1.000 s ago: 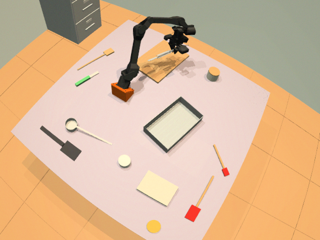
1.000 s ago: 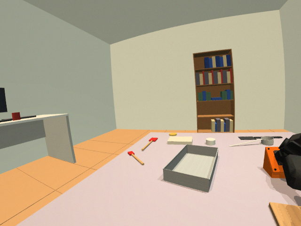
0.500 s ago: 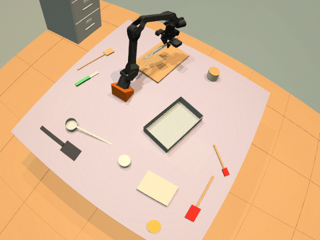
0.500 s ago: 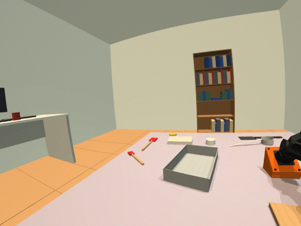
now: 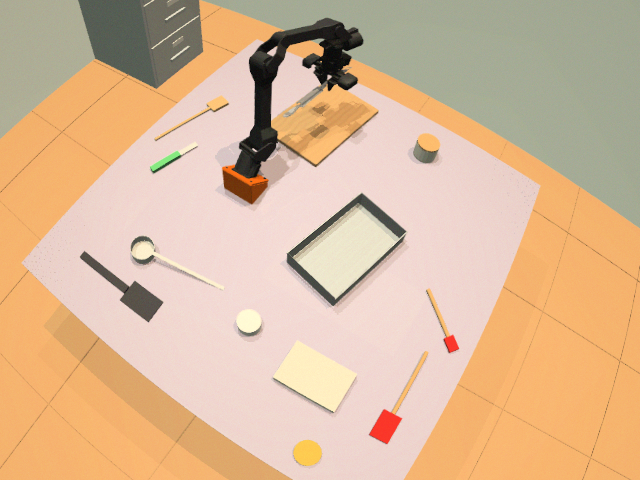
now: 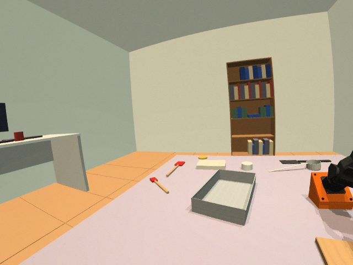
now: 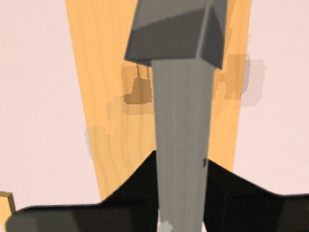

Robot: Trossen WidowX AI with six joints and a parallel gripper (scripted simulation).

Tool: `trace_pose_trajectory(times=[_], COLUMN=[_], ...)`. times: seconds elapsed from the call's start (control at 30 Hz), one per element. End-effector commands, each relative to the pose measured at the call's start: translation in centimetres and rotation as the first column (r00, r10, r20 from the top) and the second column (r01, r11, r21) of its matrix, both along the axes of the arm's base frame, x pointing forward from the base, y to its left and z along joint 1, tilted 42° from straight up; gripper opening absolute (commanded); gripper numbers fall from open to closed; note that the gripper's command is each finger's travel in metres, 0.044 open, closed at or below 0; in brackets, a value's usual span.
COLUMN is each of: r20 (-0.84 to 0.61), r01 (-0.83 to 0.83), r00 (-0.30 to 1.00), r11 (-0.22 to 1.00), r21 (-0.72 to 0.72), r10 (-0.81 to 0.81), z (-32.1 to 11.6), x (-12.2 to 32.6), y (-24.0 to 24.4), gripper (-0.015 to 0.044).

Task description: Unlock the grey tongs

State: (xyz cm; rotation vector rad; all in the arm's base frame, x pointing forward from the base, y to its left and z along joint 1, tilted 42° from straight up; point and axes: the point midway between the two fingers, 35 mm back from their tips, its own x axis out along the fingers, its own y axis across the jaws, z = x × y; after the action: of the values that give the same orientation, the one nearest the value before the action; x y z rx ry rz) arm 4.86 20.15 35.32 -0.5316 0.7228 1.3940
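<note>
The grey tongs (image 5: 310, 97) (image 7: 183, 106) are held above the wooden board (image 5: 316, 147) (image 6: 337, 250) (image 7: 98, 58). Their shadows fall on the board. My gripper (image 5: 328, 82) (image 7: 172, 156) is shut on the tongs, one black finger on each side of the grey arms. In the wrist view the tongs look narrow, with the arms close together; whether the lock is engaged cannot be told. Their long end points to the lower left in the top view. The roasting tin (image 5: 323, 227) (image 6: 219, 212) stands on the table with nothing across it.
A jar with an orange lid (image 5: 427, 147) stands right of the board. A wooden spatula (image 5: 185, 122) and a green-handled knife (image 5: 166, 161) lie left of the arm's orange base (image 5: 245, 184). A ladle, white tub and red spatulas lie farther off.
</note>
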Motion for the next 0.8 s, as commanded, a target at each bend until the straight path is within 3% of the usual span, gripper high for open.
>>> trace_pose_trajectory(times=[0.0,0.77], r20=[-0.006,-0.098], r01=[0.017,0.158], r00=[1.000,0.987], r11=[0.999,0.861], r21=[0.032,0.484], r10=[-0.017,-0.126], z=[0.2,2.0], x=[0.0,1.2], y=[-0.2,-1.3], gripper=[-0.0150,-0.0150])
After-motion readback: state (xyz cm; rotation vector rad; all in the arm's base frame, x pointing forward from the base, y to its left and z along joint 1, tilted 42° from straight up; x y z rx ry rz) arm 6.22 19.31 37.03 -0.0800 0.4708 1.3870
